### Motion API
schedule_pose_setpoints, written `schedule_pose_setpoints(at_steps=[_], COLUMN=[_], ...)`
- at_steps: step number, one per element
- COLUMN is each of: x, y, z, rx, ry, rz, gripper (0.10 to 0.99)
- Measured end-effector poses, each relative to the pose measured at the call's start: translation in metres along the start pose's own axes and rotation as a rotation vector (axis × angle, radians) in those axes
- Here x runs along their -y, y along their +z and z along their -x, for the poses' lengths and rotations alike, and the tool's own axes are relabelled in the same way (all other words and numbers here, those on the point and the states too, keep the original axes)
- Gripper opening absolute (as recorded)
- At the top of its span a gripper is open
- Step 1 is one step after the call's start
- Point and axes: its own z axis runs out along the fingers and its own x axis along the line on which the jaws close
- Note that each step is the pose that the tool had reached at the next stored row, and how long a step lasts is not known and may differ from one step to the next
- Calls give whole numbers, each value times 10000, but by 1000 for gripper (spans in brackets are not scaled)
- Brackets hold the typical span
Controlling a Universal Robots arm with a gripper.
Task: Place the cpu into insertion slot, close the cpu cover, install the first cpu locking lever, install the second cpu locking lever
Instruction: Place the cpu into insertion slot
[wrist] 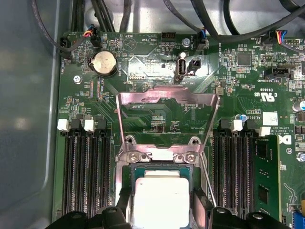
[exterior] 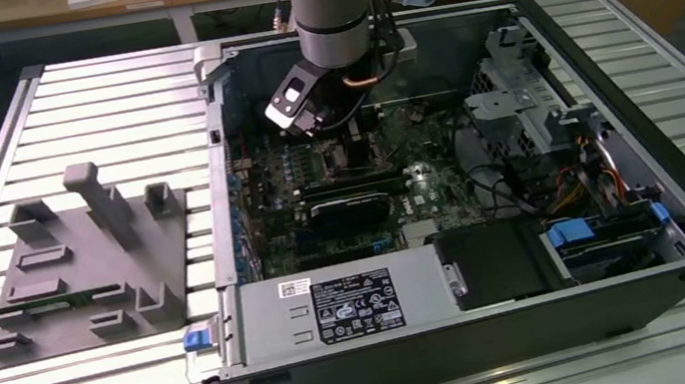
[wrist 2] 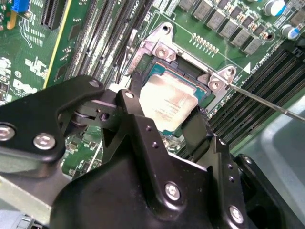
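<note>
On the exterior view's left, a grey moulded fixture (exterior: 84,264) of posts and blocks lies on a slatted metal surface (exterior: 100,95). Just beside it, toward the middle, an open computer case (exterior: 473,355) lies on its side with its green circuit board facing up. A grey robot arm (exterior: 330,2) reaches down into the case, and its gripper (exterior: 329,133) hangs over the board's square socket. On the exterior view's right, metal drive bays (exterior: 511,103) fill that end of the case.

In both wrist views, the black fingers (wrist 2: 136,90) are clamped on two opposite edges of the cpu (wrist 2: 169,102), a small square chip with a dull silver top. The cpu sits over the insertion slot (wrist 2: 193,81), between rows of long black memory slots (wrist: 86,171). Whether it is fully seated cannot be told. In the first wrist view the cpu cover (wrist: 167,98), a thin silvery frame, stands raised on its hinge beyond the socket, leaving it uncovered. A thin wire locking lever (wrist 2: 267,102) angles away beside the socket, unlatched.

The step in hand appears to be placing the chip. Doing it well likely means holding the chip level, lining its corners up with the socket rim, and lowering it straight with no sideways slide and no pressing, since a tilted or dragged chip could bend fine contacts. The fingers also need clearance from the raised cover and lever.
</note>
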Motion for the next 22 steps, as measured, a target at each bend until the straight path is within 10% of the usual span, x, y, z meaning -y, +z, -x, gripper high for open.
schedule_pose_setpoints(at_steps=[22], x=[-2], y=[-42], z=[1], rx=[5], ry=[1], rz=[-3], gripper=[525])
